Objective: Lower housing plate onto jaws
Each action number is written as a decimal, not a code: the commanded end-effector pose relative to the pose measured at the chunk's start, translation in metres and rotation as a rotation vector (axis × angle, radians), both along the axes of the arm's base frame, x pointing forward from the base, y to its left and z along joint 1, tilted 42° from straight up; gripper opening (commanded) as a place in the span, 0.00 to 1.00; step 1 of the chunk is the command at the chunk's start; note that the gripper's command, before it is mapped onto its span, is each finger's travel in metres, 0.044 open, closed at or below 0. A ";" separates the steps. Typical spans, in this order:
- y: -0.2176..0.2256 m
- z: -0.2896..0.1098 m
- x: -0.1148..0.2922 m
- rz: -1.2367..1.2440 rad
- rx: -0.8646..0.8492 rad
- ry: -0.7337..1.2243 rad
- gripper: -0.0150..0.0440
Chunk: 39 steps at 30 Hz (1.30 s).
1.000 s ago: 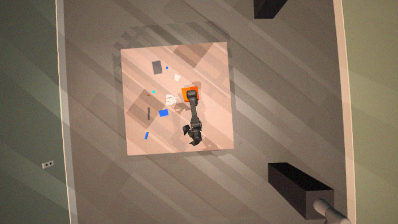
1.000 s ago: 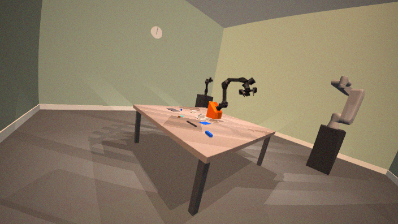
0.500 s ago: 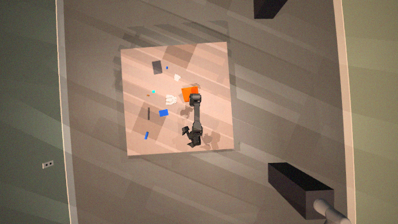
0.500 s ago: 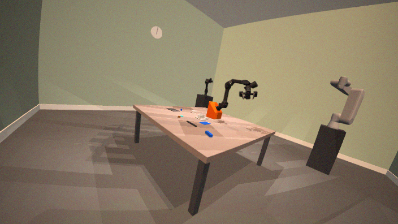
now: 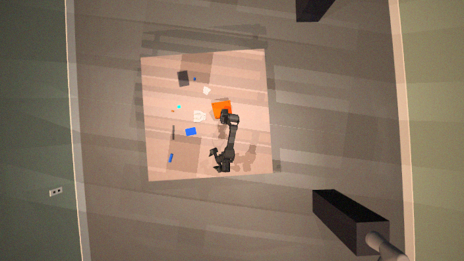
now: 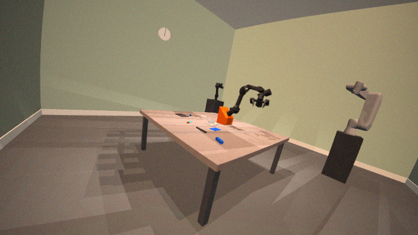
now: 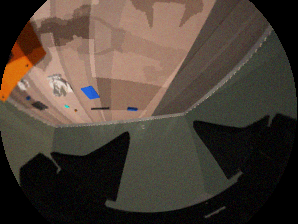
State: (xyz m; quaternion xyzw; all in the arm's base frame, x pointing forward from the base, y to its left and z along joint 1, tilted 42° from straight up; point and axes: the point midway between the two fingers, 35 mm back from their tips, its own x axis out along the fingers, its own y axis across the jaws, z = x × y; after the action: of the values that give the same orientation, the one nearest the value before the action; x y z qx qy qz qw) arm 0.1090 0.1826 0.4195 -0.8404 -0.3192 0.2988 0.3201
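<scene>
1. Gripper (image 5: 212, 161) (image 6: 260, 106) (image 7: 162, 129) wide open, nothing held, well off the parts.
2. Housing plate: probably small white piece (image 5: 206, 90) (image 6: 203, 117) (image 7: 23, 84), beyond white jaw assembly (image 5: 196, 119) (image 6: 211, 122) (image 7: 60, 86).
3. Likely light, stiff, slick; pinch opposite edges, keep level.

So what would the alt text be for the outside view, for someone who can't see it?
A black jointed robot arm on an orange wedge-shaped base holds its open, empty black claw above a wooden table, where a flat blue rectangle and other small items lie.
</scene>
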 end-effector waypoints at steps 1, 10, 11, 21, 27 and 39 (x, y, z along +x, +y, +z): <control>0.012 -0.014 0.014 -0.043 -0.052 0.028 1.00; 0.024 -0.034 0.042 -0.127 -0.129 0.071 1.00; 0.025 -0.036 0.045 -0.136 -0.136 0.076 1.00; 0.032 -0.063 0.081 -0.223 -0.217 0.145 1.00; 0.030 -0.081 0.104 -0.282 -0.262 0.192 1.00; 0.011 -0.109 0.145 -0.401 -0.321 0.262 1.00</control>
State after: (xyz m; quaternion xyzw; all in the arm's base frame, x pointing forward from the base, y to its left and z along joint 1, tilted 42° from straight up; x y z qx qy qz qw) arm 0.2412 0.1981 0.3234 -0.8814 -0.0718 0.3725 0.2814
